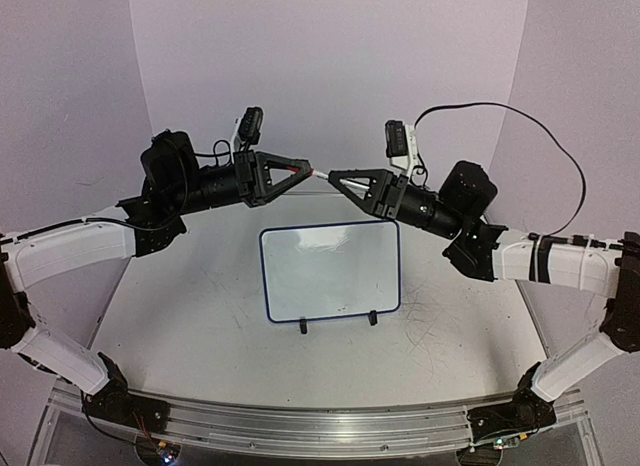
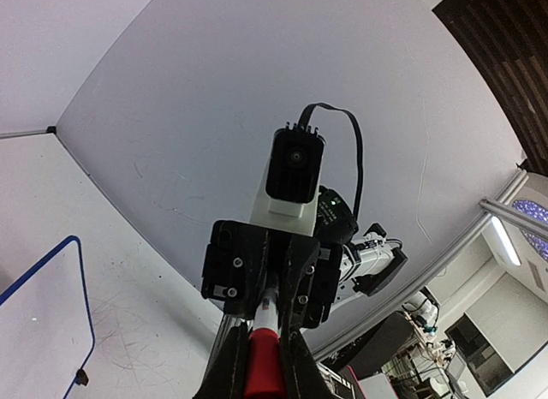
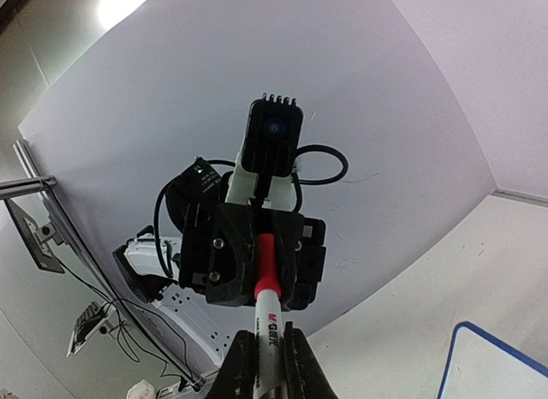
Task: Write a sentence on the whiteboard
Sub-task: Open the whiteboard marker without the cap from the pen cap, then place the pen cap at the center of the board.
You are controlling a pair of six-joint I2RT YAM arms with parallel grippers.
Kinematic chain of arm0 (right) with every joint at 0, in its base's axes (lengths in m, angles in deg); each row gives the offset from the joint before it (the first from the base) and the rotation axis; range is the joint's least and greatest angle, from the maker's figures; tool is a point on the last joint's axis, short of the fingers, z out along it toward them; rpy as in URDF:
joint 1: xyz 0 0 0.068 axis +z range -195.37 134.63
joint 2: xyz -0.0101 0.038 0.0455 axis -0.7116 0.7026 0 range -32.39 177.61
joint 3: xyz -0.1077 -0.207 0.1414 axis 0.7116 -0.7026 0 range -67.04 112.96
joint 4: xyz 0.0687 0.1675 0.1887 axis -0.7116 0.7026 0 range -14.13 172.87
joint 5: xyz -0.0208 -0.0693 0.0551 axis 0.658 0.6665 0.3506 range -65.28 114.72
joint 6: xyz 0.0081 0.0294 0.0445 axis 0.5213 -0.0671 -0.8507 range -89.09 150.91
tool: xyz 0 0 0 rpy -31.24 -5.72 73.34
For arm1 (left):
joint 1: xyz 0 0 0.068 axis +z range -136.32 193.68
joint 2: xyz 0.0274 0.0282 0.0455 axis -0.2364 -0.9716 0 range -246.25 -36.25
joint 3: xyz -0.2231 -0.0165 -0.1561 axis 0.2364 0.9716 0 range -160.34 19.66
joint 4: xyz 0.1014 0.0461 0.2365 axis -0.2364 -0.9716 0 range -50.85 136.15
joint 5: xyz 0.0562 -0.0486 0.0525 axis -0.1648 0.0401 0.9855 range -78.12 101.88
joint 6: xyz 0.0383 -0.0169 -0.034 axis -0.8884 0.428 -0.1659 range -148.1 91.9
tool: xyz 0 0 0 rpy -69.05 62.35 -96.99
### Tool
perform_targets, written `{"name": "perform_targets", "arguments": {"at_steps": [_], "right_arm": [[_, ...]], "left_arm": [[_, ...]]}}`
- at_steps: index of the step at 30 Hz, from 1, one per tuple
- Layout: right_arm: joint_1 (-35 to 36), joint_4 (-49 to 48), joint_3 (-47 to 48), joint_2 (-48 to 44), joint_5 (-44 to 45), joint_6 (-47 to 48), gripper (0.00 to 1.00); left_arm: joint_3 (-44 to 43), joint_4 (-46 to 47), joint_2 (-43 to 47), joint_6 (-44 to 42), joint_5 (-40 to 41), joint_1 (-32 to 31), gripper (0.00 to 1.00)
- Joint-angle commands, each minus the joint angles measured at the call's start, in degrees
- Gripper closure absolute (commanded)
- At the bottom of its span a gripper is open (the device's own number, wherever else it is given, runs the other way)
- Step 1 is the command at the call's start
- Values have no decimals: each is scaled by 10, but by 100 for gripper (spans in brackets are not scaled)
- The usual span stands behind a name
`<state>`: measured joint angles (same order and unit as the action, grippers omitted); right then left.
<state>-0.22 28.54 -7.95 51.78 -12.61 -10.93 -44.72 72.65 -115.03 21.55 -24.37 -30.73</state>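
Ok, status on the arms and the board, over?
Left gripper shut on the marker at its red cap, right gripper shut on the barrel. Whiteboard blank, no writing yet. Nothing seen in the way.

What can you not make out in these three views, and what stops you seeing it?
Marker tip: hidden by the red cap, every view.
Marker label: top view, too small.
Whiteboard: left wrist view, cropped by left edge.
Cap-to-body joint: top view, too small.
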Motion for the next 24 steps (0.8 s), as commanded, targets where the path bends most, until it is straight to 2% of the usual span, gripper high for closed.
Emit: {"name": "perform_targets", "arguments": {"at_steps": [1,5,7,10,13,15,16,19,24], "right_arm": [[-64,-44,-76,-96,5,7,100],[-160,-31,-150,-189,-45,12,100],[-188,50,-159,-241,-30,61,100],[-189,220,-134,-289,80,134,100],[-189,317,-133,-327,219,164,100],[-189,325,-155,-362,280,184,100],[-189,328,-164,-372,300,195,100],[-189,353,-163,-381,338,233,100],[-189,386,-126,-353,318,265,100]], "left_arm": [[24,11,75,16,15,72,100],[46,10,118,36,-9,159,100],[59,1,133,41,-17,198,100],[79,-84,153,20,24,232,100],[80,-248,162,-43,136,239,100],[82,-355,161,-84,224,239,100],[91,-379,161,-97,244,239,100],[145,-398,160,-114,266,239,100],[228,-387,118,-111,256,238,100]]}}
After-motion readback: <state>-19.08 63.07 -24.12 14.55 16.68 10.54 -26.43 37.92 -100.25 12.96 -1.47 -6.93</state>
